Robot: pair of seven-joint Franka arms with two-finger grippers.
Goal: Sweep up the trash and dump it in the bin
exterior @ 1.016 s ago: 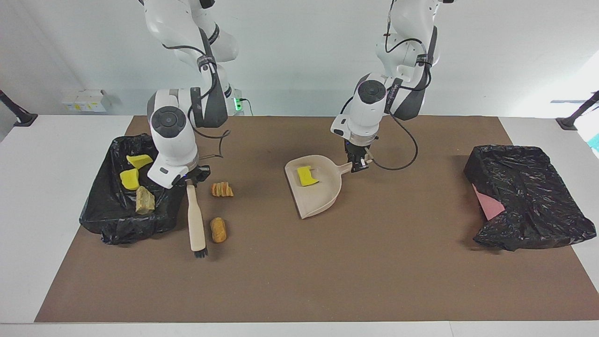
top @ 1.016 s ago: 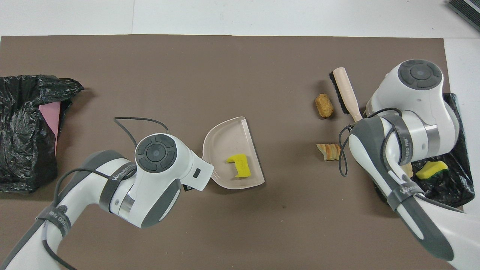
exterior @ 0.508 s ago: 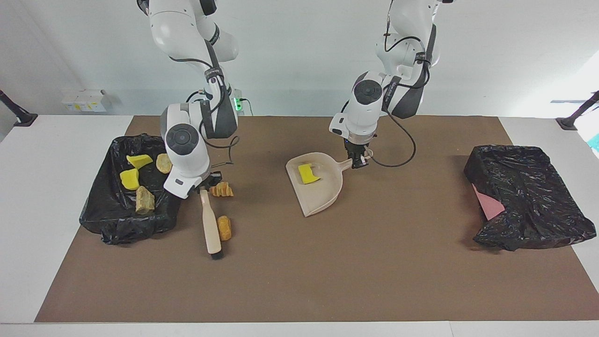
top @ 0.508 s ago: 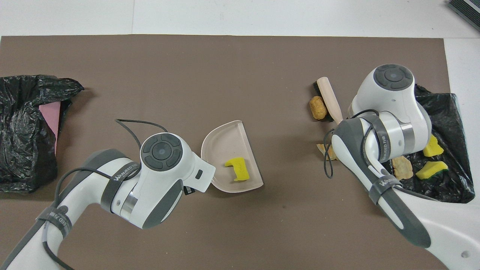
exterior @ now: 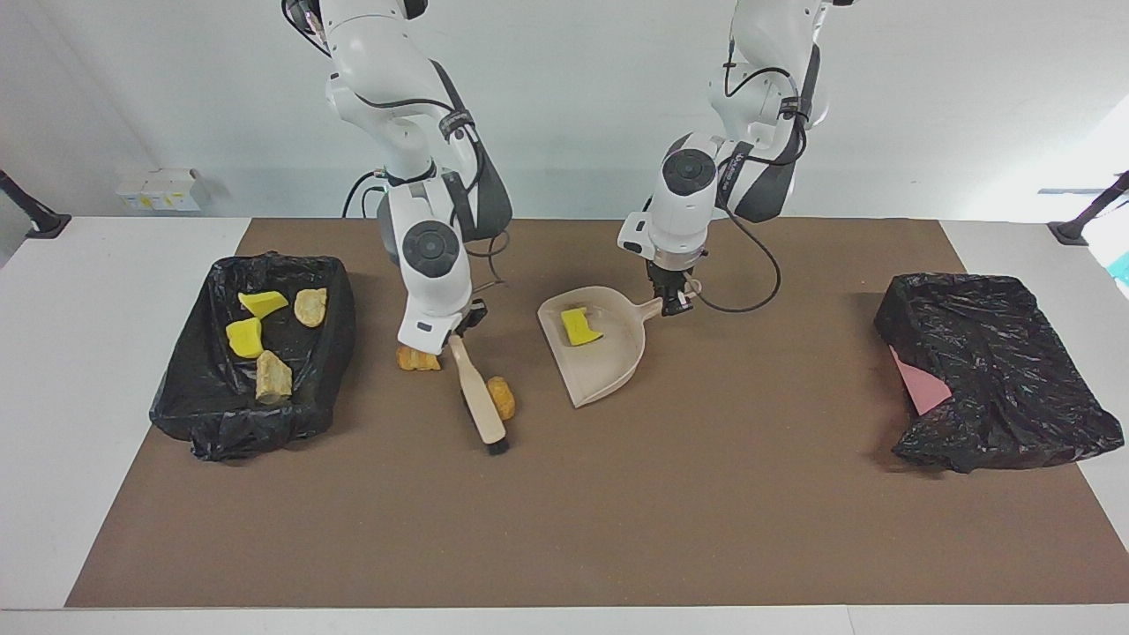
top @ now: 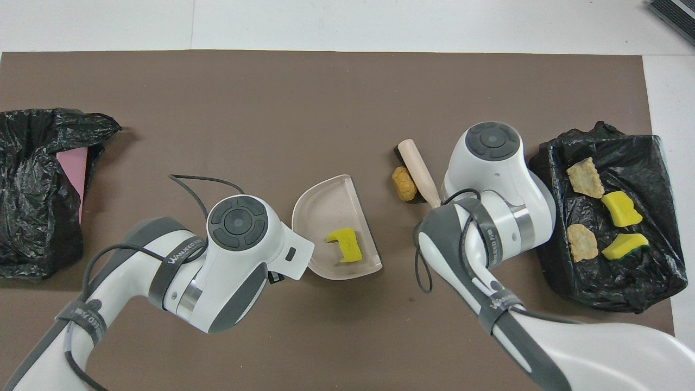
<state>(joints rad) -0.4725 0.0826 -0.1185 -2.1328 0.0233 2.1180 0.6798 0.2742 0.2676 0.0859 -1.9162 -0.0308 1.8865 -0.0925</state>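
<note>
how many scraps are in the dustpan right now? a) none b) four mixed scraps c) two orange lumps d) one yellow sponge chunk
d: the dustpan holds only one yellow sponge chunk; two orange lumps lie on the mat by the brush.

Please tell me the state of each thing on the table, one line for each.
Dustpan: on the mat, handle held by the left gripper, one yellow sponge chunk inside.
Brush: held by the right gripper, bristles against an orange lump.
Bin with trash: open, four scraps inside.
Second bin: tipped.
</note>
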